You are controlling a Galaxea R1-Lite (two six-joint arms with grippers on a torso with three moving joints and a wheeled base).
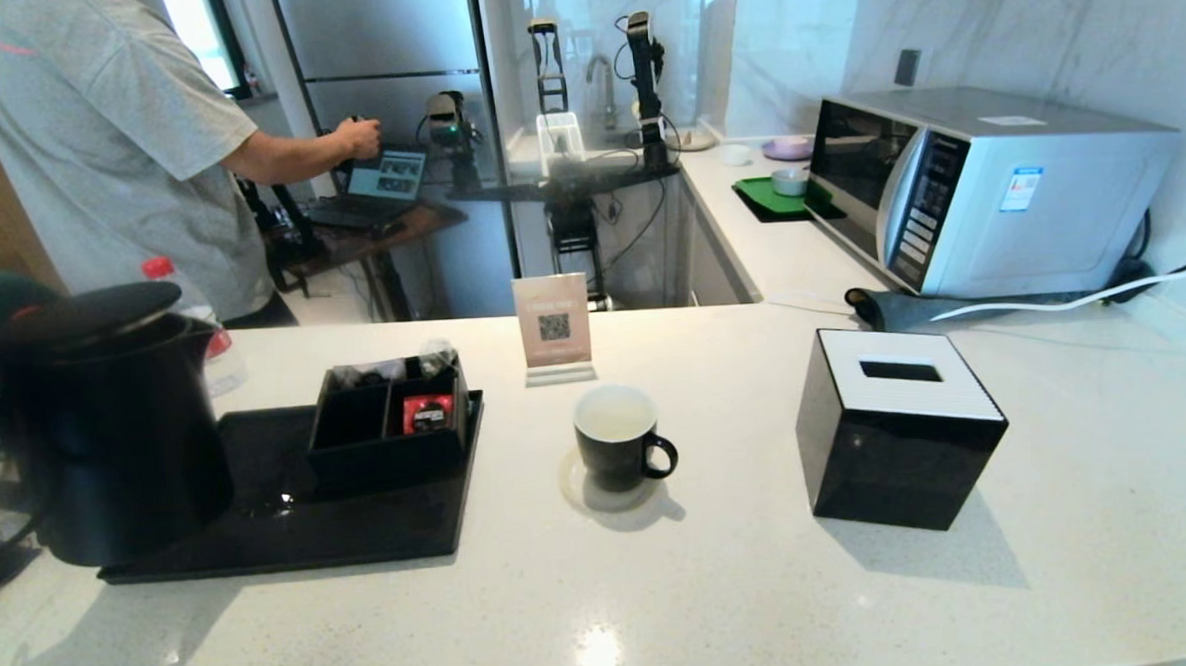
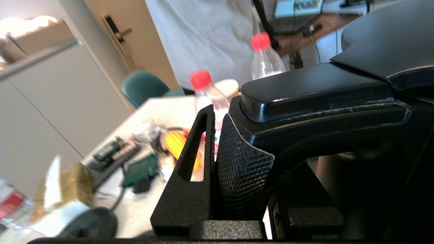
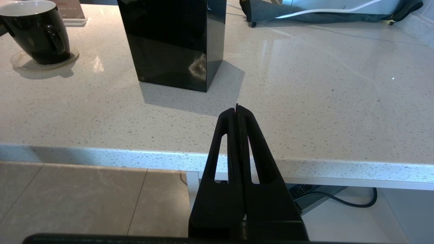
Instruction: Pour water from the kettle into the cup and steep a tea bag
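The kettle [image 1: 117, 434] stands at the left edge of the head view, lid closed; whether its base rests on the black tray [image 1: 291, 526] or hangs just above the near left corner cannot be told. In the left wrist view the left gripper [image 2: 244, 162] is clamped on the kettle's handle [image 2: 322, 98], one finger [image 2: 190, 176] visible beside the textured grip, so the pick-up step appears complete. The cup [image 1: 618, 450] sits on a pale coaster [image 1: 575, 494] at the centre of the desk [image 1: 664, 590], well apart from the kettle; its white interior shows no tea bag, and whether it holds water cannot be told. Judged from this, pouring appears done and only steeping remains. The compartment box [image 1: 389, 422] on the tray holds a red packet [image 1: 427, 413], possibly the tea. The right gripper [image 3: 237, 112] hangs below the desk edge in the lower centre of its wrist view, fingers pressed together, holding nothing. A black tissue box [image 1: 898, 430] stands right of the cup.
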